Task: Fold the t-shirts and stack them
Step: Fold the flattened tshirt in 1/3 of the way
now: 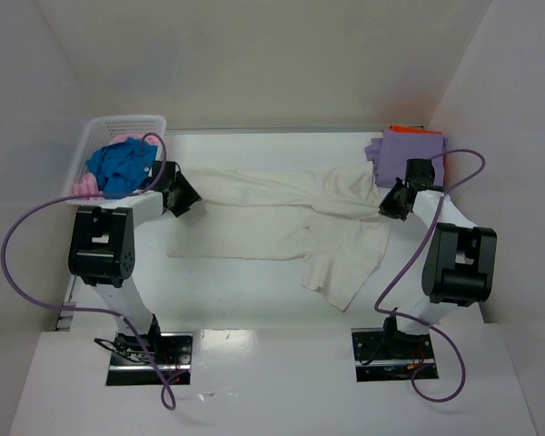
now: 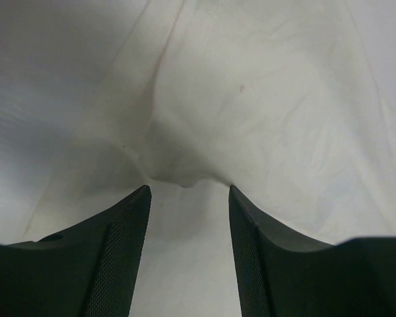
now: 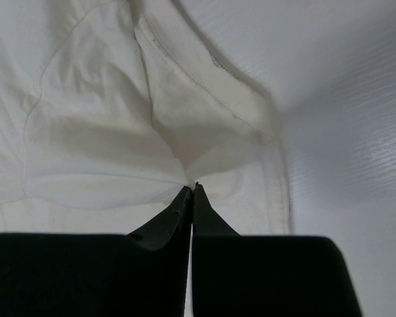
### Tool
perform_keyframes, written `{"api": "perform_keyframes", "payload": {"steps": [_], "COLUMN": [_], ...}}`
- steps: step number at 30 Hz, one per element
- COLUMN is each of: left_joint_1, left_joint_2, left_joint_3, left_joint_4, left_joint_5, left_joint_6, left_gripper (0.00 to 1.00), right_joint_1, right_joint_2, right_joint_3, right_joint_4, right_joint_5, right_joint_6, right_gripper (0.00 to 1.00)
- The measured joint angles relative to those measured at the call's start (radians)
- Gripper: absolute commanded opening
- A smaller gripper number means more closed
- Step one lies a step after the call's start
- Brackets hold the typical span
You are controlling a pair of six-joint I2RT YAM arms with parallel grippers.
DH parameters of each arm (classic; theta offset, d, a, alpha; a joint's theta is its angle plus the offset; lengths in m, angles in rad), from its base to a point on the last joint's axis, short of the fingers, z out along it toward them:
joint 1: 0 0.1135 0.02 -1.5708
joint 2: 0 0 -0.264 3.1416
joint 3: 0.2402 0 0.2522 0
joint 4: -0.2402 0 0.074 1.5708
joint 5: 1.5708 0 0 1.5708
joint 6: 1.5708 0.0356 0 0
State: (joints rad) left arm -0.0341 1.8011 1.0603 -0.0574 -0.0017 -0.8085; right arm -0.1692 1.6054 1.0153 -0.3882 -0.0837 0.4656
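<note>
**Cream shirt held by the right gripper only**

Top view: the cream shirt (image 1: 291, 218) lies partly folded and rumpled across the middle of the table (image 1: 236, 295), pulled into a long band, with one part sagging toward the near right. The left gripper (image 1: 183, 195) sits at its left end and the right gripper (image 1: 392, 204) at its right end, both arms bent low over the cloth. A blue shirt (image 1: 118, 168) and a pink shirt (image 1: 86, 184) fill the basket (image 1: 127, 121) at far left. A folded lavender shirt (image 1: 404, 150) lies on an orange shirt (image 1: 409, 129) at far right.

Left wrist: the cream shirt (image 2: 251, 99) bunches into a soft ridge just ahead of the left gripper (image 2: 188, 191), whose fingers (image 2: 129, 224) stand apart with nothing held.

Right wrist: creases in the cream shirt (image 3: 99, 132) run to the tip of the right gripper (image 3: 193, 188), its jaws pressed together, pinching the cloth near a hemmed edge
</note>
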Motion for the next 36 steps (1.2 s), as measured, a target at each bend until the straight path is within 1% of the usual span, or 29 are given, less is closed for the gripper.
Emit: {"api": "perform_keyframes", "payload": {"steps": [3,8,16,22,25,29,33,36], "left_joint_1": [0.002,0.004,0.006,-0.005,-0.039,-0.074,-0.086,-0.092], "left_joint_2": [0.0,0.005,0.016,0.001,-0.027,-0.037,-0.029,-0.008], "left_joint_3": [-0.036,-0.069,-0.11,-0.171,-0.215,-0.236,-0.254,-0.25], "left_joint_4": [0.063,0.122,0.235,0.309,0.337,0.376,0.452,0.492], "left_joint_5": [-0.006,-0.004,-0.003,-0.083,-0.174,-0.269,-0.312,-0.328], "left_joint_6": [-0.069,-0.192,-0.336,-0.459,-0.527,-0.614,-0.682,-0.703], "left_gripper": [0.59,0.59,0.59,0.59,0.58,0.58,0.58,0.58], "right_joint_1": [0.0,0.0,0.0,0.0,0.0,0.0,0.0,0.0], "right_joint_2": [-0.006,-0.01,-0.01,-0.01,-0.01,-0.01,-0.01,-0.01], "right_joint_3": [0.0,0.0,0.0,0.0,0.0,0.0,0.0,0.0], "right_joint_4": [0.001,0.001,0.001,0.001,0.001,0.001,0.001,0.001], "right_joint_5": [-0.002,-0.002,-0.003,-0.006,-0.006,-0.007,-0.007,-0.007], "right_joint_6": [0.0,0.0,0.0,0.0,0.0,0.0,0.0,0.0], "right_gripper": [0.0,0.0,0.0,0.0,0.0,0.0,0.0,0.0]}}
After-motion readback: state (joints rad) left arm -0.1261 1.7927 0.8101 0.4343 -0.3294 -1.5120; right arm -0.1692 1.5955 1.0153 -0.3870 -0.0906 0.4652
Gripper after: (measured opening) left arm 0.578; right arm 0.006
